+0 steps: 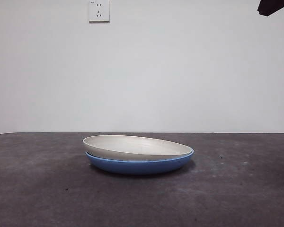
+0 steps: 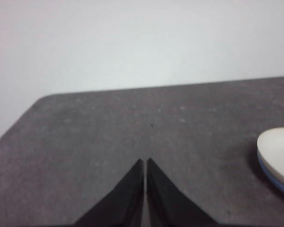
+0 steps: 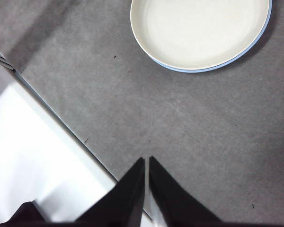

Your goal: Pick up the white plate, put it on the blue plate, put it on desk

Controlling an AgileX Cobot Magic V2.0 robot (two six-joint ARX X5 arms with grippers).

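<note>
The white plate lies inside the blue plate on the desk, slightly tilted, its left rim higher. The stack also shows in the right wrist view, the white plate with a thin blue rim around it, and at the edge of the left wrist view. My left gripper is shut and empty, well above the desk, well apart from the plates. My right gripper is shut and empty, high above the desk, away from the stack. A black tip shows at the front view's top right corner.
A white wall with a socket stands behind the desk. A white surface borders the desk's edge in the right wrist view. The desk's far left corner shows in the left wrist view.
</note>
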